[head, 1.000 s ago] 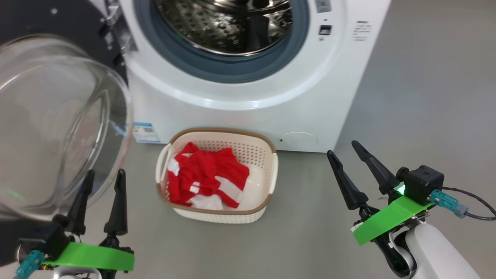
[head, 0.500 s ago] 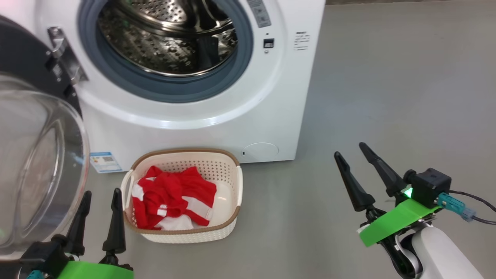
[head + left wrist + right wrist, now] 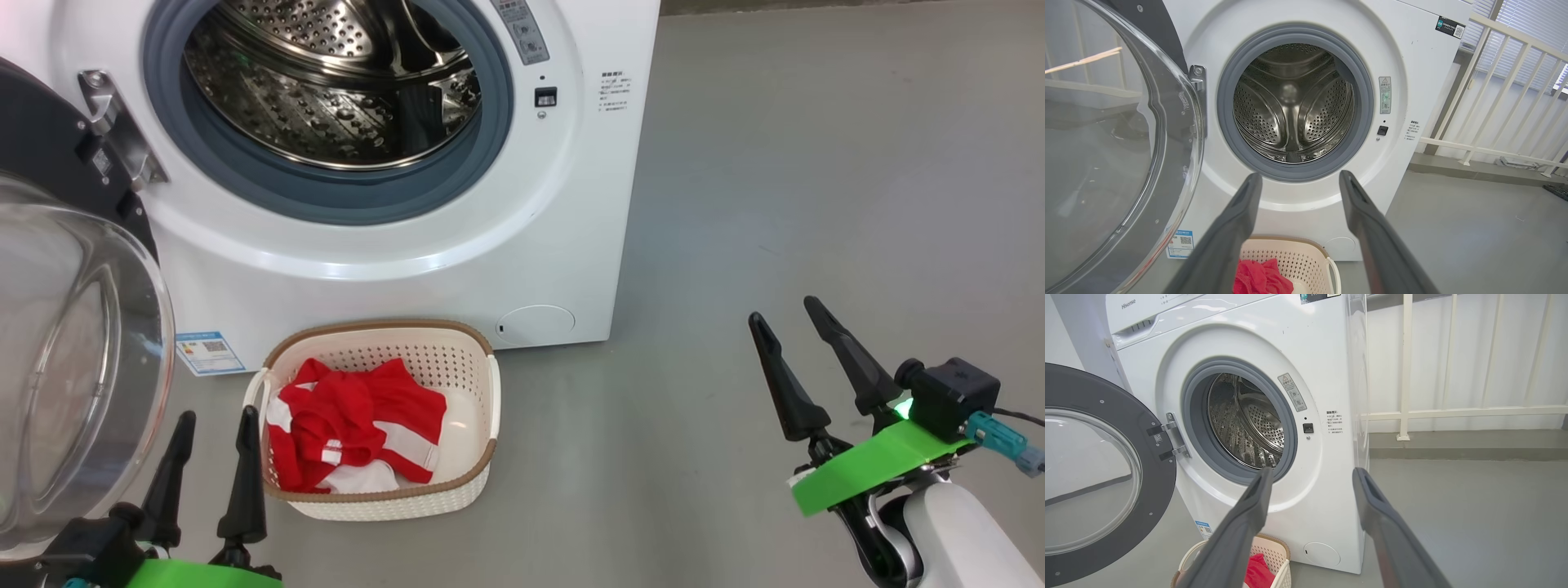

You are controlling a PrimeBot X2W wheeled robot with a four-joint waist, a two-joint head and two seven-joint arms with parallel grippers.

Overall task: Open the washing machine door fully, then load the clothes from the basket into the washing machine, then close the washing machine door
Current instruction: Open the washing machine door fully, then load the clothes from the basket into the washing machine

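Note:
The white washing machine stands with its steel drum exposed. Its door is swung out to the left, the clear glass bowl bulging toward me. On the floor before the machine sits the cream basket holding the red and white clothes. My left gripper is open just left of the basket, beside the door glass. Well to the right, my right gripper is open over bare floor. In the left wrist view the fingers frame the drum, above the clothes.
Grey floor stretches to the right of the machine. A white railing runs behind it on a raised step. A blue energy sticker and a round service flap mark the machine's lower front.
The head camera has turned, so machine, basket and door now sit further left in the picture. Both grippers stay open and nothing has been picked up.

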